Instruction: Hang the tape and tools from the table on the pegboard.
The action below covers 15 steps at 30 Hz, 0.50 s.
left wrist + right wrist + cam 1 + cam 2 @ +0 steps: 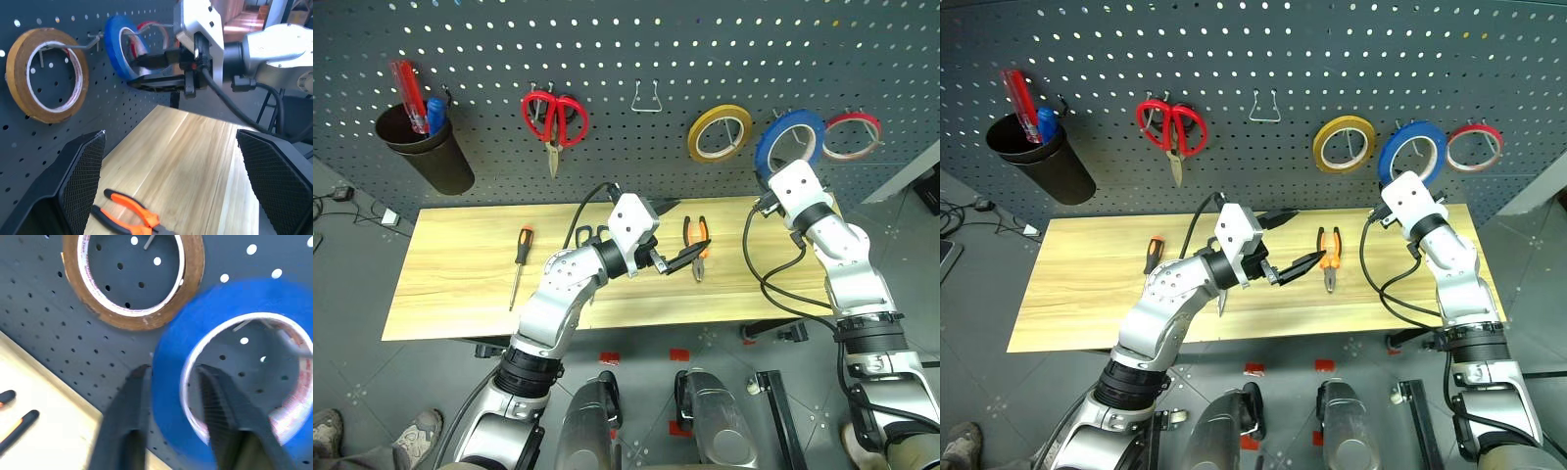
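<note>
Pegboard [607,59]: dark grey wall panel behind table [450,284]. On its hooks, robot's left to right: black cup [426,149] w/ red and blue handles sticking out, red-handled scissors [554,119], one bare wire hook [647,96], yellow tape ring [719,132], blue tape [790,139], thin red tape ring [853,135].

Table: light wood top. Screwdriver [520,259] lies twd its left part, well apart from other tools. Pliers [696,245], orange/black handles, lie right of centre, near back edge. Dark-handled scissors [591,233] lie mid-table, mostly hidden behind left arm.

Blue tape: up against pegboard btwn yellow and red rings; hook wire visible inside its hole in right wrist view.

Right gripper [188,426]: raised at pegboard. One finger outside ring, other finger inside its hole, lower band of blue tape btwn them. Cannot tell whether pads press band or stand just clear.

Left gripper [1285,240]: above table centre, fingers spread wide, nothing btwn them, pointing twd pliers' side
</note>
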{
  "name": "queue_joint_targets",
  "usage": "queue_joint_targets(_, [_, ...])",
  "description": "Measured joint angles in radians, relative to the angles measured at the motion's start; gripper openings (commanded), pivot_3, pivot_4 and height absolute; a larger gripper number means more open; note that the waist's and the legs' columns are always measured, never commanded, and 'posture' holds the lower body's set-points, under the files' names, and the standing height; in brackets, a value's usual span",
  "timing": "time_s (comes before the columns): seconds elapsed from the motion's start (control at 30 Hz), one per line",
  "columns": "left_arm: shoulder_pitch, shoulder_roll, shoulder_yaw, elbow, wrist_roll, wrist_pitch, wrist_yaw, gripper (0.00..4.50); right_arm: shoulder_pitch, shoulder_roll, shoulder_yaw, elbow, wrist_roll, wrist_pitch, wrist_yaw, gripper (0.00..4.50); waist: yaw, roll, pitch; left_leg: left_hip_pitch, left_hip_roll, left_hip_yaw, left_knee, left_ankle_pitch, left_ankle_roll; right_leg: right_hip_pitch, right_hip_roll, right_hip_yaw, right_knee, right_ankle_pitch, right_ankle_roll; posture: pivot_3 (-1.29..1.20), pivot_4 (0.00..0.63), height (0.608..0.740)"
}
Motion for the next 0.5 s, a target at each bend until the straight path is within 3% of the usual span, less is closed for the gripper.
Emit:
queue_joint_targets(0.17, [0.054, 0.084, 0.002, -0.001, 0.030, -0.006, -0.013, 4.50, 0.191, 0.055, 0.001, -0.183, 0.012, 0.119, -0.005, 4.32, 0.006, 0.000, 0.000, 0.000, 0.001, -0.001, 0.000, 0.000, 0.000, 0.000, 0.000, 0.000, 0.000, 0.000, 0.000, -0.23, 0.308, 0.740])
queue_joint_targets(0.33, [0.220, 0.208, 0.036, -0.054, 0.050, -0.009, -0.027, 4.50, 0.401, 0.224, 0.102, -0.476, 0.047, 0.493, 0.002, 4.44, -0.011, 0.001, 0.000, 0.000, 0.002, -0.001, -0.001, 0.000, -0.001, -0.001, 0.000, 0.002, 0.001, 0.000, -0.001, -0.23, 0.323, 0.740])
queue_joint_targets(0.5, [0.322, 0.255, 0.092, -0.095, 0.059, -0.007, -0.016, 4.50, 0.264, 0.407, 0.118, -0.506, 0.058, 0.853, -0.079, 4.44, -0.010, 0.000, 0.000, 0.000, 0.002, -0.004, 0.000, 0.000, 0.002, -0.001, 0.000, 0.000, 0.001, 0.002, -0.005, -0.20, 0.329, 0.740])
